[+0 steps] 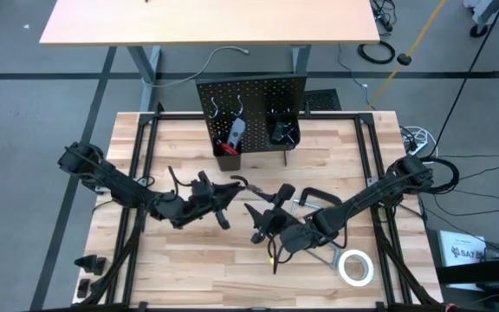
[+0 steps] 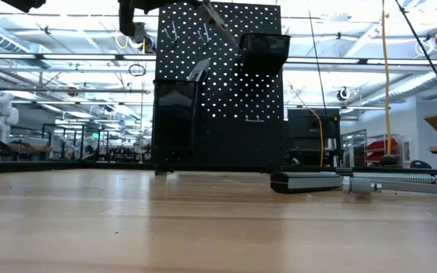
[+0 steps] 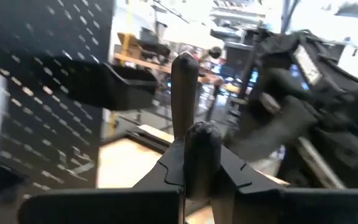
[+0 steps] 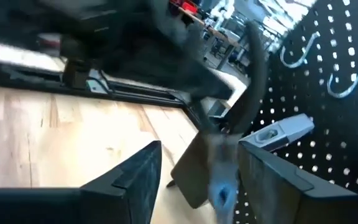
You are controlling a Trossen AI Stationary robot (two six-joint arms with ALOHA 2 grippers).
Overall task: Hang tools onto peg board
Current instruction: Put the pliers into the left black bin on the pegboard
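The two arms meet above the middle of the table, in front of the peg board (image 1: 251, 97). Between them hang the dark-handled pliers (image 1: 244, 185), clear of the table. My left gripper (image 1: 225, 196) is shut on them. My right gripper (image 4: 204, 177) is open, with one finger on either side of the pliers' dark body (image 4: 219, 165); whether a finger touches it, I cannot tell. The peg board stands upright at the far edge with two silver hooks (image 4: 303, 53) and two black bins (image 1: 282, 132). A red-handled screwdriver and a blue-grey level (image 1: 231, 139) stick out of the left bin. My left gripper pinches one dark handle of the pliers (image 3: 201, 144) between its two fingers (image 3: 166, 171). The fingers come roughly level from the table's left side. A second dark limb (image 3: 185, 78) stands up beyond the fingers. The pliers are lifted clear of the table.
A white tape roll (image 1: 356, 267) lies near the front right corner. A grey bar clamp (image 2: 370, 182) lies on the table under the right arm. A black frame (image 1: 141, 165) runs along the table's edges. A second table (image 1: 206, 22) stands behind the peg board.
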